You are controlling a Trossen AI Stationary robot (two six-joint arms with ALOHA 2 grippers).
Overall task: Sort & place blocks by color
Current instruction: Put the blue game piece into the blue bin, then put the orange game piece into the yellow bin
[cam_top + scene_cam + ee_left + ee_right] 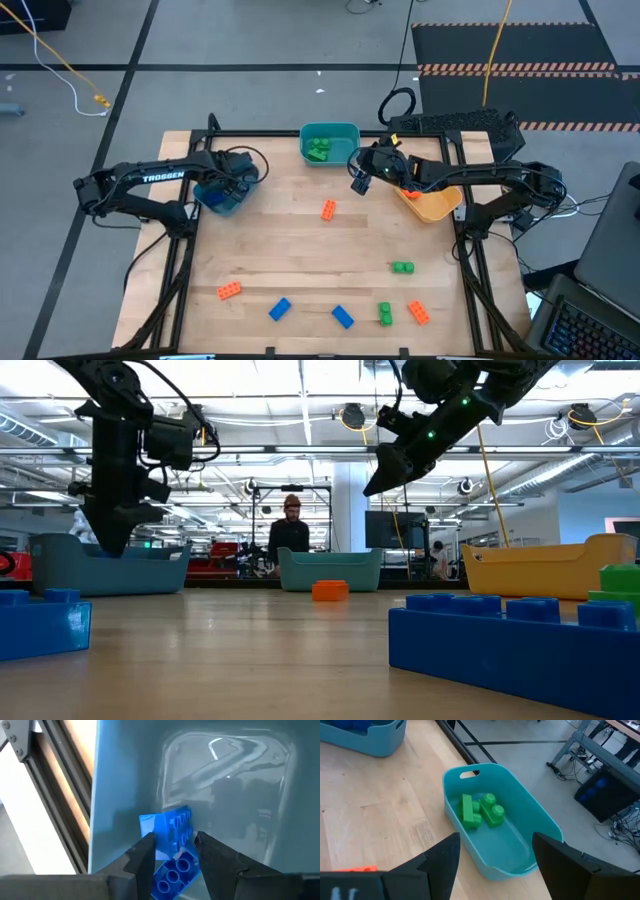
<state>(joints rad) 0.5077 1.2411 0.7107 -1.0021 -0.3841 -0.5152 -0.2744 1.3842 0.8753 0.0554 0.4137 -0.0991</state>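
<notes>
Left gripper (172,851) hangs inside the blue bin (222,196) at the table's left rear, and we find its fingers closed on one of two blue studded bricks (170,836) directly ahead of and between the fingertips, one leaning on the other, studs facing the camera. Our right gripper (492,855) hovers above the table between the teal bin (331,141) and the orange-yellow bin (432,203), fingers spread wide and empty. We note two green bricks (480,810) lying side by side in the teal bin, just ahead of that gripper. On the open table we count an orange brick (328,209) near the centre, just in front of the right gripper, and well apart from both grippers a green brick (402,267), an orange brick (229,291) at front left, two blue bricks (279,309) (343,317), another green brick (385,314) and an orange brick (418,313) along the front edge.
</notes>
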